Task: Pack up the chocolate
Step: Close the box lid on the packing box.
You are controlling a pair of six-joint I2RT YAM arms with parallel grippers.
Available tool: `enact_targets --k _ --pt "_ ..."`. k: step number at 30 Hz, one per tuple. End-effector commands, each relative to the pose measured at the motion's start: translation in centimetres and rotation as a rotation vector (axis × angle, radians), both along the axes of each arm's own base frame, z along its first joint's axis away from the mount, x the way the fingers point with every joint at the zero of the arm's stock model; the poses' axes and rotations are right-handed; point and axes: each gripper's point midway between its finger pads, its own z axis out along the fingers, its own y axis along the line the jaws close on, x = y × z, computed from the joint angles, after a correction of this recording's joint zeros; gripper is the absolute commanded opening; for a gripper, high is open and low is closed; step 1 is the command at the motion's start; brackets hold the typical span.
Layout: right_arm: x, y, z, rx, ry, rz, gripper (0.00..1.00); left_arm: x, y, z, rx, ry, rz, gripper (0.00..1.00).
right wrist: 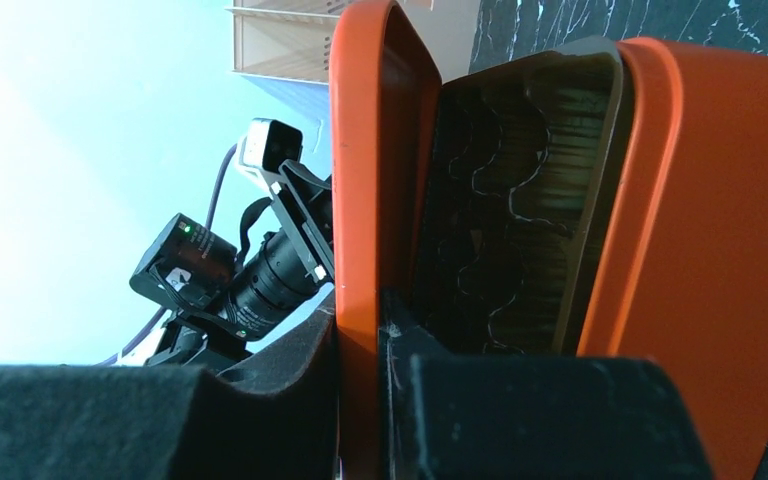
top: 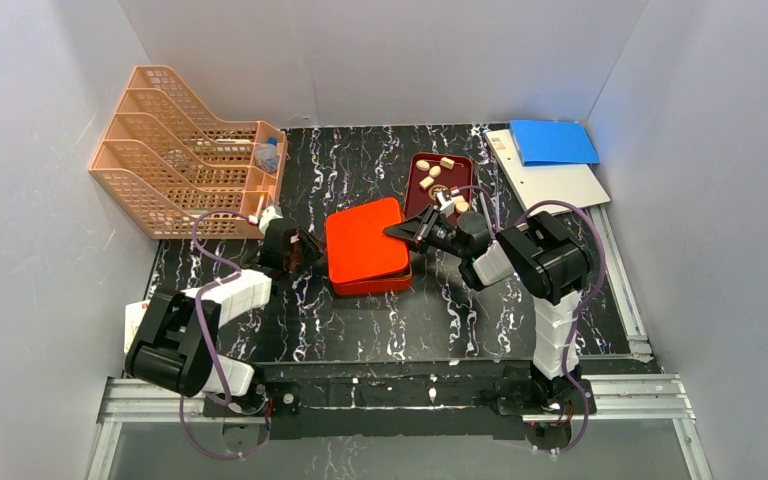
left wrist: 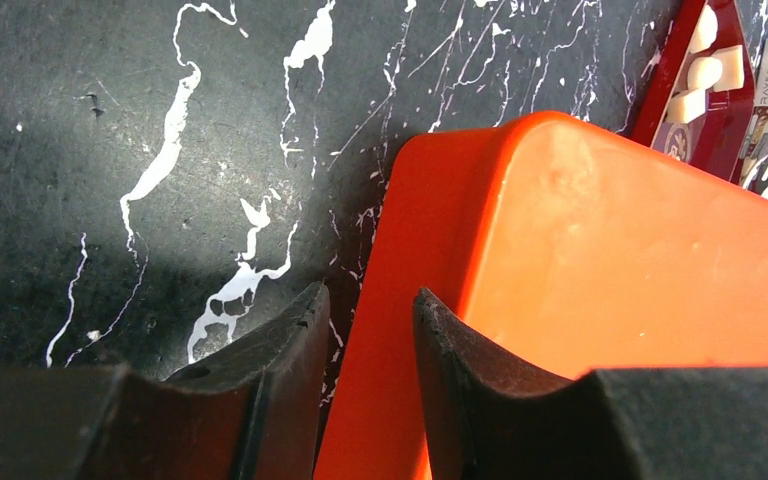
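Note:
The orange-red box (top: 365,245) lies mid-table. My right gripper (top: 405,232) is shut on the right edge of its lid (right wrist: 360,150) and holds that edge lifted off the base (right wrist: 700,250), so the dark moulded insert (right wrist: 510,200) shows; the grip also shows in the right wrist view (right wrist: 358,310). My left gripper (top: 312,250) is at the box's left side, its jaws closed on the box's side wall (left wrist: 400,330). Several pale chocolate pieces (top: 438,175) lie in the dark red tray (top: 415,205) behind the box, also seen in the left wrist view (left wrist: 705,70).
A peach wire file rack (top: 185,150) with a small bottle (top: 268,155) stands at the back left. A blue folder (top: 552,140) lies on a white board (top: 560,185) at the back right. A white packet (top: 135,320) lies by the left arm.

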Motion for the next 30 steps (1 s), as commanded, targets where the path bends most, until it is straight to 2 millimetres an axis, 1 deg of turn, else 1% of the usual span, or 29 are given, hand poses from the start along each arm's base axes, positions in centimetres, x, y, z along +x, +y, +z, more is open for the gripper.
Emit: enact_targets --k 1,3,7,10,14,18,30 --pt "0.2 -0.1 1.0 0.010 -0.068 -0.021 0.23 0.7 -0.4 0.9 0.000 -0.019 -0.022 0.34" --pt "0.3 -0.2 1.0 0.001 -0.071 -0.024 0.25 0.7 -0.5 1.0 -0.004 -0.020 -0.027 0.34" --pt "0.2 -0.1 1.0 -0.013 -0.075 -0.022 0.34 0.7 -0.8 0.9 -0.016 -0.017 -0.036 0.34" --pt "0.3 -0.1 0.9 -0.018 -0.074 -0.022 0.36 0.8 -0.9 0.9 -0.020 -0.016 -0.042 0.34" --pt "0.3 -0.1 0.8 -0.027 -0.076 -0.023 0.45 0.9 -1.1 1.0 -0.024 -0.018 -0.050 0.34" --pt "0.4 -0.1 1.0 -0.039 -0.085 -0.024 0.47 0.9 -1.2 1.0 -0.026 -0.015 -0.053 0.34" --pt "0.7 -0.3 1.6 -0.089 -0.114 -0.038 0.49 1.0 -1.4 1.2 -0.037 -0.017 -0.055 0.33"
